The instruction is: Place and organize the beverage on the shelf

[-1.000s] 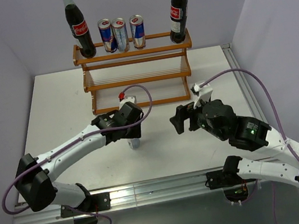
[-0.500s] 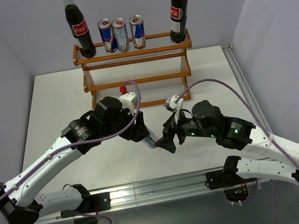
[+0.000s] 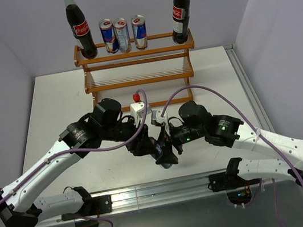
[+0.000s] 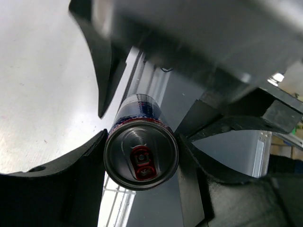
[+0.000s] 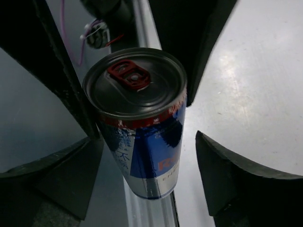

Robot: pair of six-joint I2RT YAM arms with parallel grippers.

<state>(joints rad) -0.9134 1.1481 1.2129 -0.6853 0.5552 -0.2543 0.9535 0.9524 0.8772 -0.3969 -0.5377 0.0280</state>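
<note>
The shelf (image 3: 135, 64) stands at the back of the table. On its top tier are two cola bottles (image 3: 80, 27) (image 3: 181, 8) at the ends and three blue-and-silver cans (image 3: 122, 34) between them. My left gripper (image 3: 152, 147) (image 4: 140, 157) is shut on the fourth can (image 4: 137, 113), held tilted above the table's front middle. My right gripper (image 3: 166, 152) (image 5: 147, 156) is open, with its fingers on either side of the same can (image 5: 135, 90). Its right finger (image 5: 227, 175) stands clear of the can. In the top view the can is mostly hidden between the two grippers.
The shelf's two lower tiers (image 3: 139, 89) hold nothing. The metal rail (image 3: 164, 191) runs along the table's front edge just below the grippers. Walls close in the back and both sides.
My left gripper has carried the can off the table toward the front right. My right gripper has swung left and come around the can.
</note>
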